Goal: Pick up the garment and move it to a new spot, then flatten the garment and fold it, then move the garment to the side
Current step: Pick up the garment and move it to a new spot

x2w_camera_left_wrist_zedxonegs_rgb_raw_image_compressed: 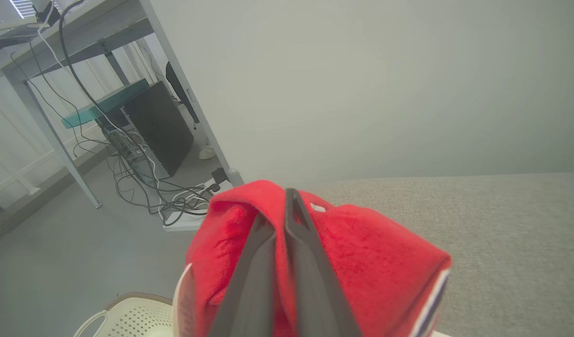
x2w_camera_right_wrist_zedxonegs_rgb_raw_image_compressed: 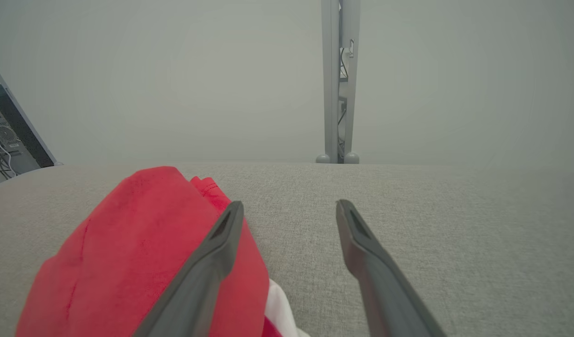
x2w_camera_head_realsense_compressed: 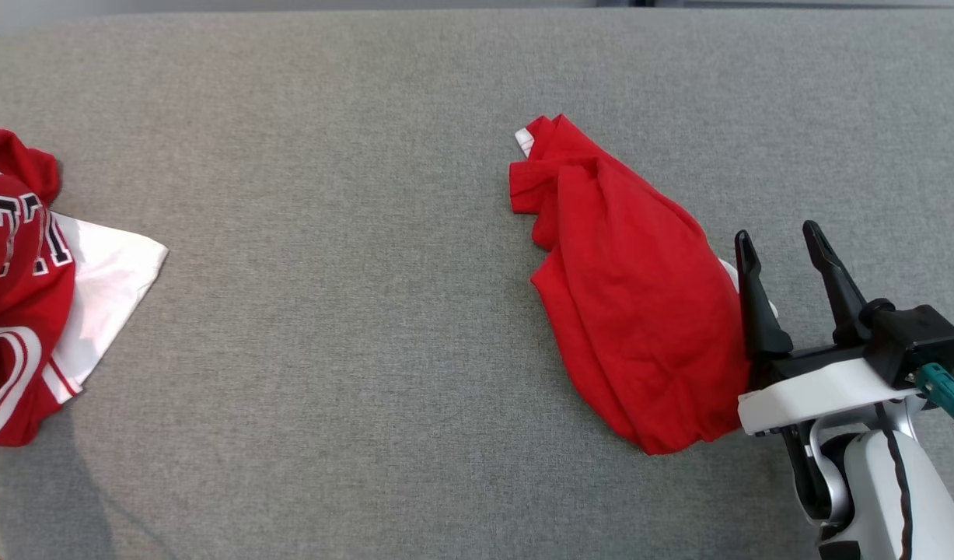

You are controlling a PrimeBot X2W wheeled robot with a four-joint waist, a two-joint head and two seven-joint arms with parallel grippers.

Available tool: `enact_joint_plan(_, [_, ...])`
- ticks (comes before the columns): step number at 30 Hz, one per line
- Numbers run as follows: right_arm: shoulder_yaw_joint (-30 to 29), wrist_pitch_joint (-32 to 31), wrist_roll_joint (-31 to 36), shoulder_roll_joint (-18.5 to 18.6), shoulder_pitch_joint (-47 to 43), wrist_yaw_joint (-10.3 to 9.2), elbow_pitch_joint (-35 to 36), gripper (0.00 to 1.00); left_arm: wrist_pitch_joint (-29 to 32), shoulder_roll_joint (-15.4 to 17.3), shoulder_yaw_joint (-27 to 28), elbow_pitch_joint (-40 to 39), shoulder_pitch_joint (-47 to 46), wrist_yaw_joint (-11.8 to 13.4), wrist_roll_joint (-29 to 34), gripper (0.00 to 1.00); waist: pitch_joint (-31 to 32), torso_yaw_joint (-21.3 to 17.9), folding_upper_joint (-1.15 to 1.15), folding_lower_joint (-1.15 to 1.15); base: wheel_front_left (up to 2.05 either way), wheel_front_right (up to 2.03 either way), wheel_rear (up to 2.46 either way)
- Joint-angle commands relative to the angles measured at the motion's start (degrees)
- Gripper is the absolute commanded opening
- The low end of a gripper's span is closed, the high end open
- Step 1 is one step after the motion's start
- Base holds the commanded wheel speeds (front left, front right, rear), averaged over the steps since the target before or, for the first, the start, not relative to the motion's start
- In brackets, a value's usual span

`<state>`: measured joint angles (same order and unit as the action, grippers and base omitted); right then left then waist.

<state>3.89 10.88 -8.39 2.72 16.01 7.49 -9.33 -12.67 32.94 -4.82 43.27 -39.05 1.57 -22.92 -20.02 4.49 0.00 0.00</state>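
Right hand (x2w_camera_head_realsense_compressed: pixel 777 231) wide open, empty, just beside red garment (x2w_camera_head_realsense_compressed: pixel 632 311)

On the red jersey (x2w_camera_head_realsense_compressed: pixel 18 257), far to the left of the right gripper (x2w_camera_head_realsense_compressed: pixel 777 231): blocky black letters (x2w_camera_head_realsense_compressed: pixel 26 229) edged in white, broken by folds, spelling no word that can be made out. On the red garment (x2w_camera_head_realsense_compressed: pixel 632 311), at its far corner, beyond and left of that gripper's tips: a small white tag (x2w_camera_head_realsense_compressed: pixel 525 140), print too small to read. Just right of the left gripper (x2w_camera_left_wrist_zedxonegs_rgb_raw_image_compressed: pixel 282 210) tips, on red cloth (x2w_camera_left_wrist_zedxonegs_rgb_raw_image_compressed: pixel 361 252): a tiny pale label (x2w_camera_left_wrist_zedxonegs_rgb_raw_image_compressed: pixel 317 207), likewise illegible
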Motion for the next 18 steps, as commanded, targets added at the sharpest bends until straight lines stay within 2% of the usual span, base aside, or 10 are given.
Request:
enact_joint_plan(1, [-0.3,-0.3,0.6,0.4,0.6,0.01,0.7,1.00,-0.4,-0.4,0.4,2.2,-0.2,-0.4,-0.9,0.00,-1.2,-0.6,0.00,0.00,0.00,0.00,0.00])
enact_joint_plan(7, [-0.7,-1.2,1.1,0.4,0.7,0.01,2.1,1.00,-1.3,-3.5,2.0,12.5,-0.1,-1.9,-4.2,0.00,-2.5,-0.9,0.00,0.00,0.00,0.00,0.00])
enact_joint_plan(8, [-0.8,-1.3,1.2,0.4,0.7,0.01,2.3,1.00,-1.3,-4.1,2.6,14.0,-0.3,-2.0,-5.1,0.17,-2.5,-0.8,0.00,0.00,0.00,0.00,0.00])
enact_joint_plan(9, [-0.8,-1.4,1.2,0.4,0.7,0.01,2.4,1.00,-1.4,-4.5,3.1,15.2,-0.6,-2.3,-5.7,0.87,-2.4,-0.7,0.00,0.00,0.00,0.00,0.00])
enact_joint_plan(10, [-0.9,-1.3,1.3,0.4,0.7,0.01,2.4,1.00,-1.6,-4.8,3.5,16.1,-0.8,-2.5,-6.2,1.00,-2.4,-0.6,0.00,0.00,0.00,0.00,0.00])
enact_joint_plan(15, [-0.8,-0.7,0.5,0.4,0.3,0.01,1.9,1.00,-2.4,-6.0,7.0,18.9,0.9,-2.7,-9.2,1.00,-0.5,0.1,0.00,0.00,0.00,0.00,0.00])
enact_joint_plan(18, [-0.7,-0.1,0.0,0.4,-0.2,0.01,1.2,1.00,-2.5,-6.1,10.3,15.8,3.3,-2.6,-10.2,1.00,1.2,0.3,0.00,0.00,0.00,0.00,0.00])
